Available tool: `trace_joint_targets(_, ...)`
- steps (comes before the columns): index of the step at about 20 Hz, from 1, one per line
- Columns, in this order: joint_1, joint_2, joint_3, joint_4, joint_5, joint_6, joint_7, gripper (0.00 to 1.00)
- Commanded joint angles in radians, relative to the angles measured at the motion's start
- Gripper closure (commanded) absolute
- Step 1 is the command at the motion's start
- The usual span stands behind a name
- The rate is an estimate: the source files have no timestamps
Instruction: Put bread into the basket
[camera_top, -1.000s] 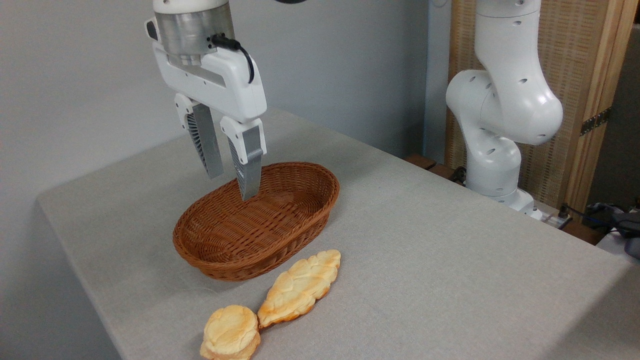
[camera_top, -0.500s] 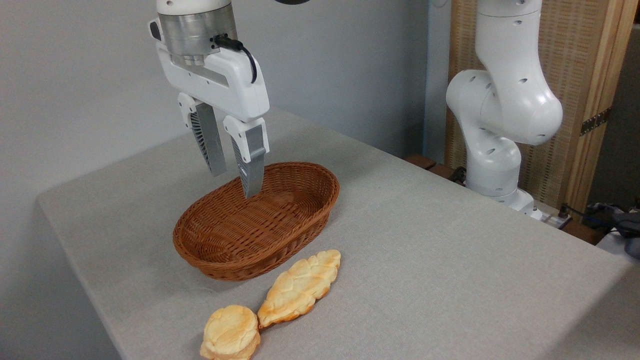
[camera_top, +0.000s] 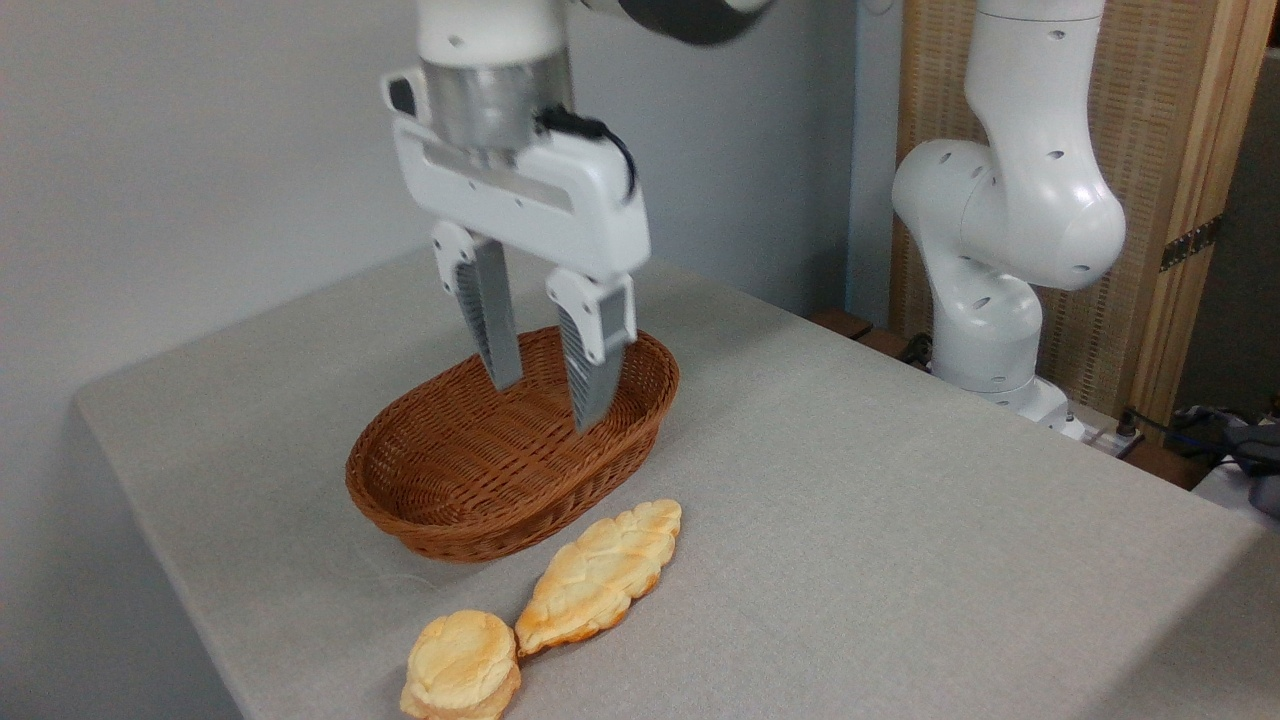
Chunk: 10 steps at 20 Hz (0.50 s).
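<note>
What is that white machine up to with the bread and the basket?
It is a robot arm meant to put the small round bun into the wicker basket. Right now its claw hangs open and empty above the basket. The bun lies on the table near the front edge, in front of the basket, next to a longer braided loaf. Nothing is in the basket yet.

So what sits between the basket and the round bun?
In the camera view, only the braided loaf lies between the basket and the bun; otherwise bare table.
</note>
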Motion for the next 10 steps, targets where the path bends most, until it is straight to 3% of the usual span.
trace_joint_targets(1, -0.004, -0.034, 0.018, -0.091, -0.004, 0.087, 0.018, 0.0)
trace_joint_targets(6, -0.003, 0.01, 0.03, -0.131, -0.002, 0.285, 0.018, 0.0)
trace_joint_targets(10, -0.004, 0.128, 0.078, -0.146, -0.005, 0.496, 0.018, 0.0)
